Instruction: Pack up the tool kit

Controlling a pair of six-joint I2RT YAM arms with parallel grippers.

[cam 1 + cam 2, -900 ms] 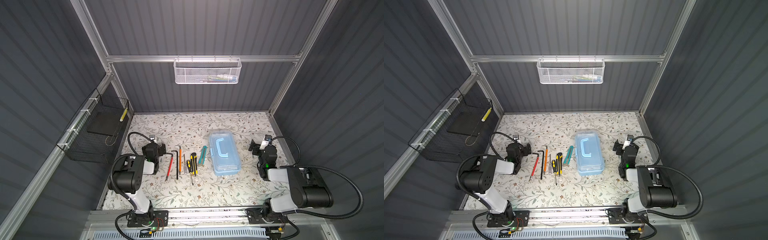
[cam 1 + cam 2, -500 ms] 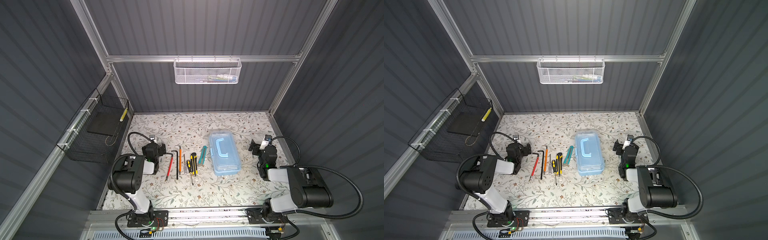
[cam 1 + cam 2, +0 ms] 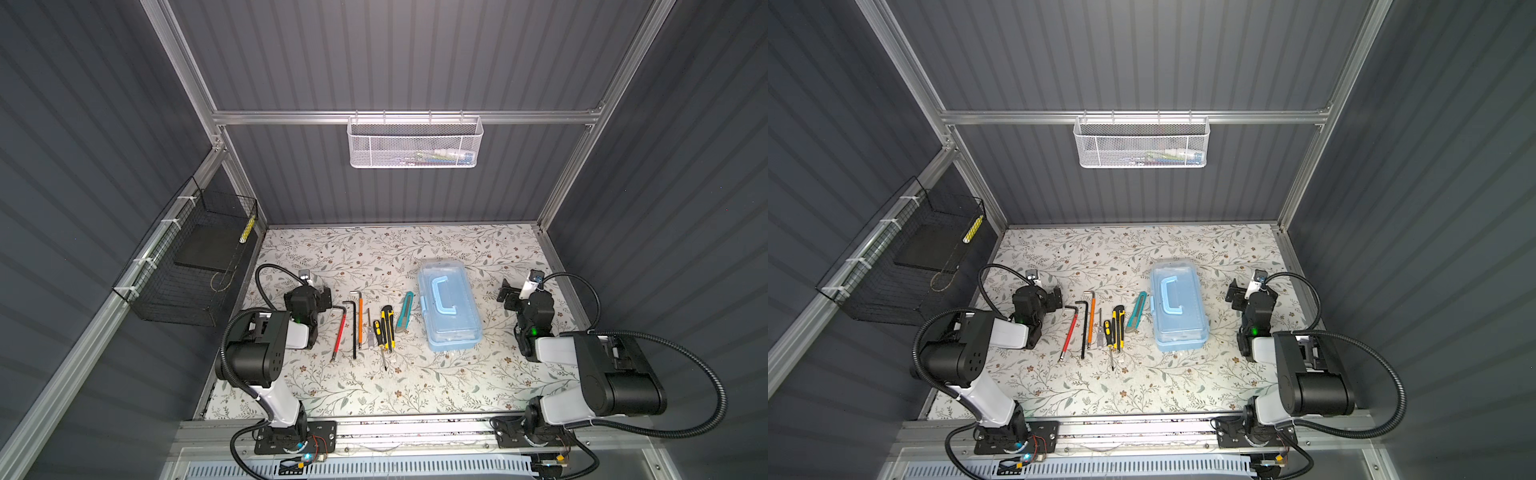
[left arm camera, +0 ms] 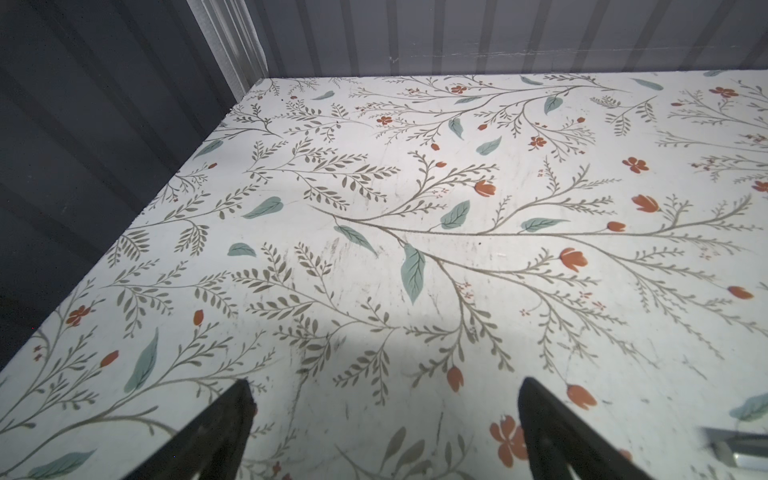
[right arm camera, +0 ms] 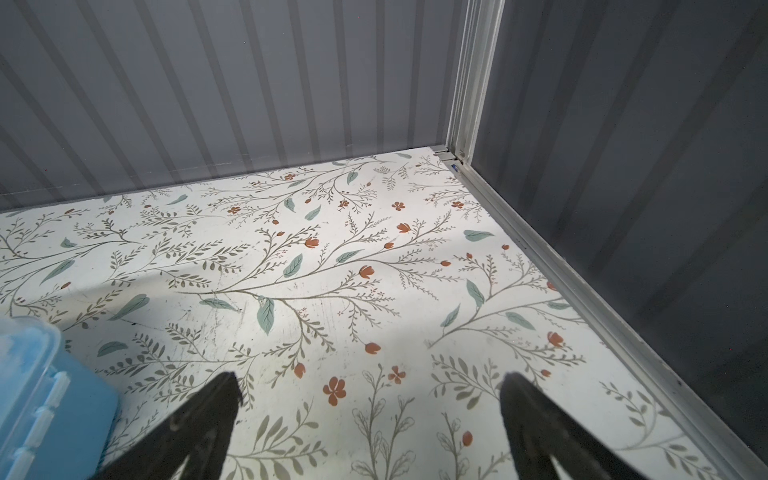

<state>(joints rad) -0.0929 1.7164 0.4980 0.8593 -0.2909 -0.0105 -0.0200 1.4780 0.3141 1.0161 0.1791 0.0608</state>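
Packing had not begun: the tool kit (image 3: 450,309) sat lid-closed on the worktop (image 3: 415,386) beside the loose tools (image 3: 370,324), both the left gripper (image 4: 384,432) and right gripper (image 5: 370,428) stood spread and empty, so opening the lid appeared the next requirement.

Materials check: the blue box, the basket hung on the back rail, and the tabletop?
Light-blue rectangular tool box: looks like plastic, with a see-through glossy lid and moulded opaque blue handle.
White mesh basket: probably painted metal, given its fine perforated mesh and wire hooks.
Floral-patterned tabletop: seemingly a printed smooth sheet, faintly scuffed; the base material can't be told.
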